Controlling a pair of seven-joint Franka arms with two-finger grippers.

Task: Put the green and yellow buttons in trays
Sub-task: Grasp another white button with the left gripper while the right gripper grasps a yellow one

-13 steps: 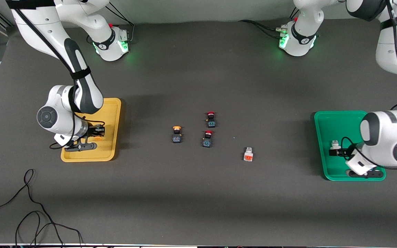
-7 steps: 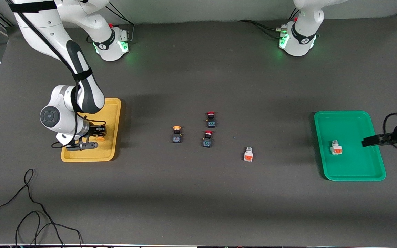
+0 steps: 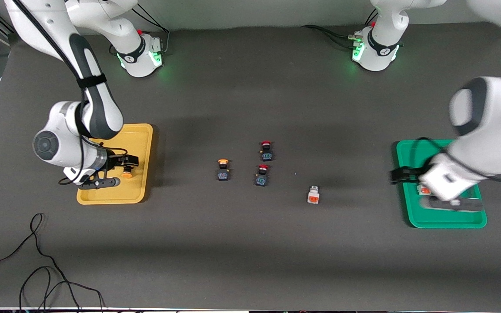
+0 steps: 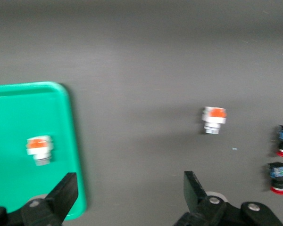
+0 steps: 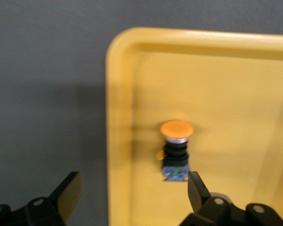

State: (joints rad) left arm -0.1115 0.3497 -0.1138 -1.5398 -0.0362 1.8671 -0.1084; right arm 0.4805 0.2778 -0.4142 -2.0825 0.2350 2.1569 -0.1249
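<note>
**Halfway: one button in each tray, one more of each kind left on the table**

The right gripper [image 5: 132,197] hangs open over the shallow yellow plastic tray [image 3: 139,141], its dark orange-capped button [image 5: 176,149] lying free inside. The left gripper [image 4: 127,193], open and blurred, seems to be over the green tray's [image 4: 19,101] rim. Next, centre its jaws squarely over the white orange-ended button [image 3: 313,194] before descending.

You have the shallow yellow plastic tray [image 3: 139,143] at the right arm's end of the dark grey tabletop [image 3: 250,243], with one dark orange-capped button [image 5: 175,149] in it. The shallow green plastic tray [image 3: 409,152] sits at the left arm's end, holding one white orange-ended button [image 4: 39,148]. Between the trays, mid-tabletop, lie another dark orange-capped button [image 3: 223,169], two dark red-capped buttons [image 3: 264,163] beside it, and a second white button [image 3: 313,194] nearest the front camera.
</note>
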